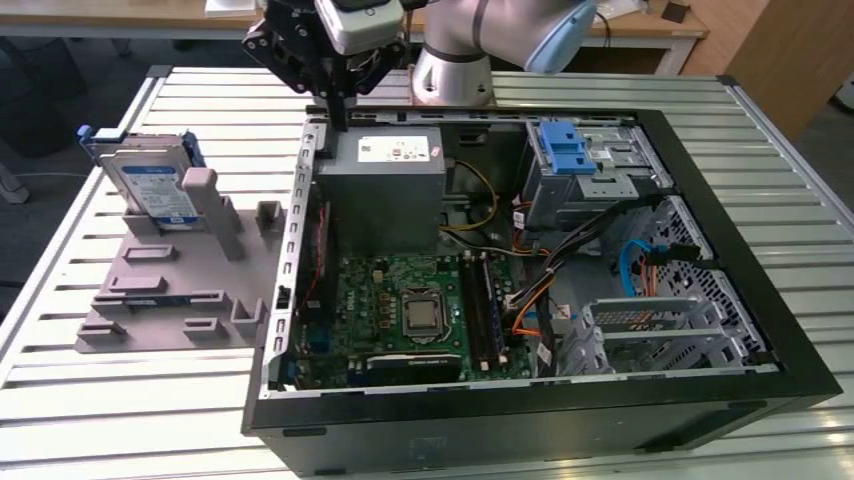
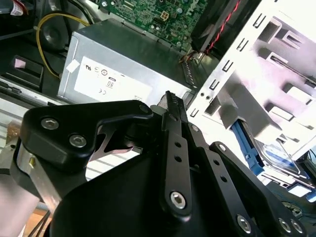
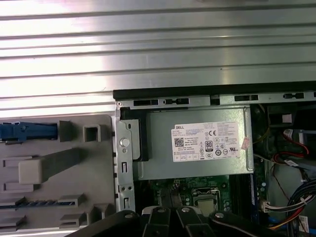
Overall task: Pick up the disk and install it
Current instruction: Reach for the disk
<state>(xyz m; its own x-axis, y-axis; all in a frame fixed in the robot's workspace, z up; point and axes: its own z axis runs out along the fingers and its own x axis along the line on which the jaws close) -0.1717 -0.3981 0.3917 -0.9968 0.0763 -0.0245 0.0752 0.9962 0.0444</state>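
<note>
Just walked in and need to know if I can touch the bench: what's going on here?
A robot arm's tool hangs over the edge of the open computer case, by the grey power supply. The disk stands upright in a grey holder at the exterior view's left, apart from the tool; it is not yet picked up or installed.

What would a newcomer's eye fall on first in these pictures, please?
The open computer case dominates the slatted table, its green motherboard exposed. At the exterior view's left, the disk stands upright in a grey holder. The gripper hangs over the case's far edge, near the power supply.
</note>
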